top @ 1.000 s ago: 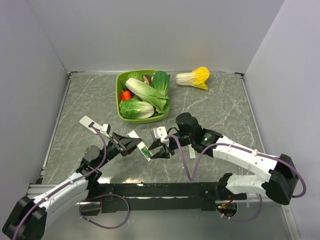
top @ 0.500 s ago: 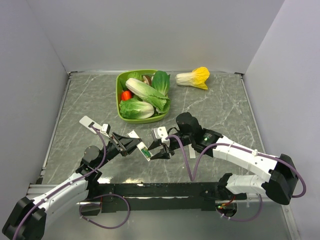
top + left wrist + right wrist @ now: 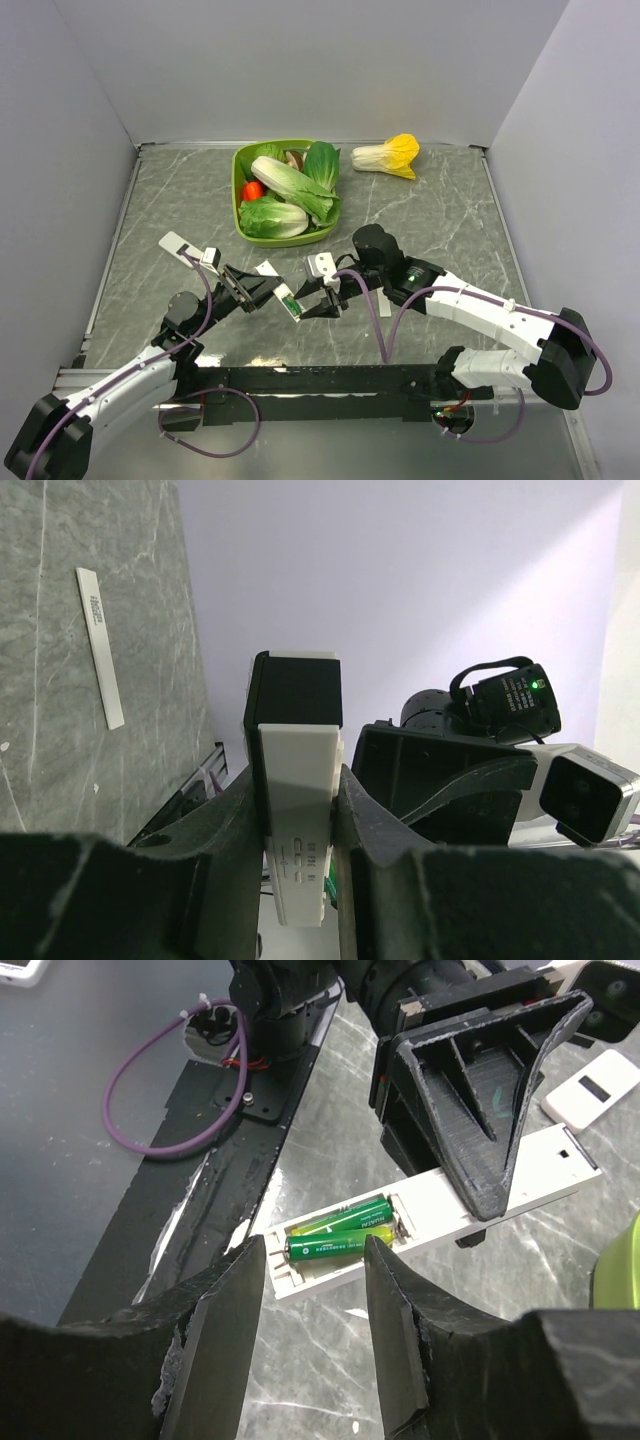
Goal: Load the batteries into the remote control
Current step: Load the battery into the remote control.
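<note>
One remote control (image 3: 295,780), clamped between the narrow jaws of the left tool (image 3: 297,825); two batteries (image 3: 340,1243), green, side by side in the open bay at the remote control's free end, directly beneath the gap of the right tool (image 3: 312,1260); right tool's jaws apart, gripping nothing.
</note>
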`<state>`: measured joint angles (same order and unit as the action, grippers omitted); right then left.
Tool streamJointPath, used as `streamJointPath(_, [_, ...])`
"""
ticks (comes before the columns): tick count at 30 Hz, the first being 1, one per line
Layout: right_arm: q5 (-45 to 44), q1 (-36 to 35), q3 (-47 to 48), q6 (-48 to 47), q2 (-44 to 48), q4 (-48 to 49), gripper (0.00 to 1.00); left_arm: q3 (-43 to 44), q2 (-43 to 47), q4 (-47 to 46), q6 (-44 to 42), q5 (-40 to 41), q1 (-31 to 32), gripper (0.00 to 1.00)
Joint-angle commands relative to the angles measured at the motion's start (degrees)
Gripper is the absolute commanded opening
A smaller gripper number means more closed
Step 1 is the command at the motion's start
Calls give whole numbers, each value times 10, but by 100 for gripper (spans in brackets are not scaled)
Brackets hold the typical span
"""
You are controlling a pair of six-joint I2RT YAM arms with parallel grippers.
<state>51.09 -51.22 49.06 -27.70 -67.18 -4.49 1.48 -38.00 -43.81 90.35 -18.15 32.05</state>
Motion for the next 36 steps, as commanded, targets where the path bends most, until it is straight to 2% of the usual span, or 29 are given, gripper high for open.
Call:
streamJointPath(1, [17,3,12,3,18,34,52,-55,-2,-51,8,-7,1,1])
streamJointPath(15, [32,2,15,-2,-4,24,47,-51,-4,-52,11,-11,1,1])
streamJointPath(36, [-6,3,27,-28,-37,-15,39,-50,23,-57,27,-21,1,1])
